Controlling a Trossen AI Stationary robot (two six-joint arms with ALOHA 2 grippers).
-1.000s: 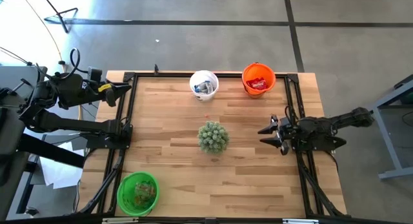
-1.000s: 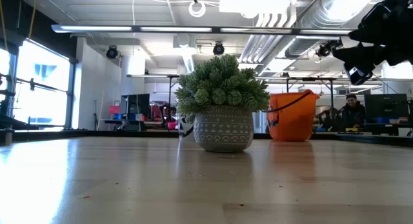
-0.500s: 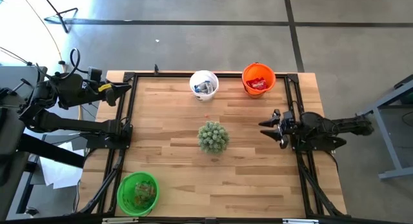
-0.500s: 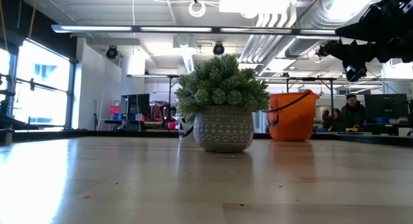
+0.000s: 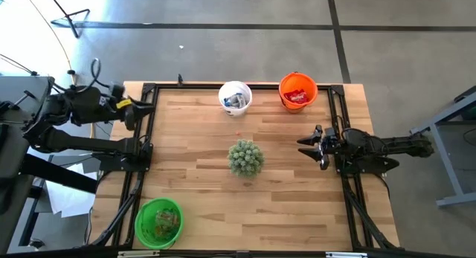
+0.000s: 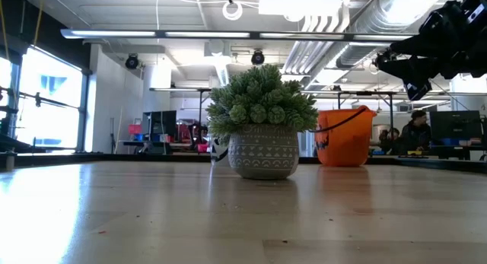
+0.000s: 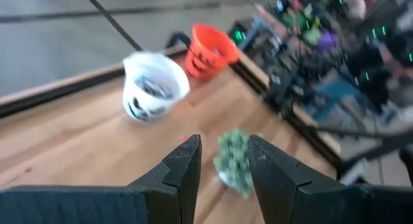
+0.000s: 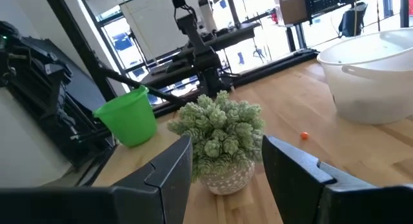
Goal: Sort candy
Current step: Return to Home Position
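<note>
Red candy [image 5: 297,97] lies in the orange bucket [image 5: 281,88], upper right, above my right pincer [image 5: 303,147], half open; left pincer [image 5: 149,109], slightly open, hangs at upper left.

Potted plant at mid-table, three buckets toward the edges.

In the high view, the potted plant [image 5: 245,157] is set at the middle of the table [image 5: 193,191]. Along the top edge the middle bucket [image 5: 224,89] and, to its right, the corner bucket [image 5: 283,85] are stood, with candy [image 5: 237,102] held inside each. The lower-left bucket [image 5: 141,213] is likewise filled. One loose candy piece [image 8: 304,136] is seen between middle bucket and plant. The left gripper [image 5: 146,109] is held over the left frame rail, the right gripper [image 5: 306,148] just inside the right edge.
</note>
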